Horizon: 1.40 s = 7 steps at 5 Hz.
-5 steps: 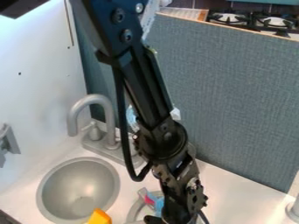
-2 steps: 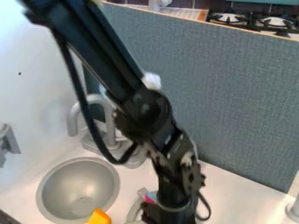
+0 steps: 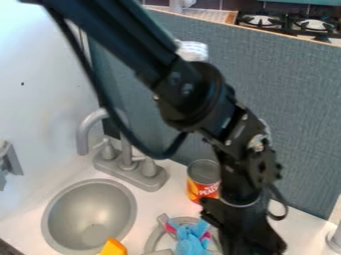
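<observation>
fixed view slants down on sink and counter from above.

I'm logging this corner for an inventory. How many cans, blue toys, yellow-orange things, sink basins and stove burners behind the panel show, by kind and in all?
Can: 1
Blue toy: 1
Yellow-orange thing, cut off by the bottom edge: 1
Sink basin: 1
Stove burners behind the panel: 2
Total: 6
</observation>
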Each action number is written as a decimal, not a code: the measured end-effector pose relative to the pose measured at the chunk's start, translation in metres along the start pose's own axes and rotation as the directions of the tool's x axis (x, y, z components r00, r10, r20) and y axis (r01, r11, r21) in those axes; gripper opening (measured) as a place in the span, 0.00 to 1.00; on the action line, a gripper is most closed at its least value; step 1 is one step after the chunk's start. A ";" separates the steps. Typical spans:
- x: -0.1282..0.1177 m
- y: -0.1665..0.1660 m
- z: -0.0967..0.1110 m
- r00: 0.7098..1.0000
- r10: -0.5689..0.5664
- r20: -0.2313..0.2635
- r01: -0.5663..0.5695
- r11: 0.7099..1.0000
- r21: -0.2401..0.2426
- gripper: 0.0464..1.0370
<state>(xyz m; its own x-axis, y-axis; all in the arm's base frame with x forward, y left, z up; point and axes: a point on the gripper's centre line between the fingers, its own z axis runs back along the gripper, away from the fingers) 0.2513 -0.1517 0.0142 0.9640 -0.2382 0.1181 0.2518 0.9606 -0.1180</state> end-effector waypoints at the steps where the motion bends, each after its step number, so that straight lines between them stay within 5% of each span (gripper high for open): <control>1: 0.019 -0.010 -0.019 0.999 -0.016 -0.043 0.016 1.000 -0.017 0.06; 5: 0.048 -0.047 -0.075 0.961 -0.198 -0.193 0.202 0.979 0.004 0.06; 7: 0.052 -0.049 -0.085 0.960 -0.208 -0.187 0.215 0.977 0.016 0.06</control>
<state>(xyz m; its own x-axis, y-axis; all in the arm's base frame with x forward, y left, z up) 0.2967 -0.2231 -0.0574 0.8891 -0.4555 -0.0461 0.4516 0.8891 -0.0745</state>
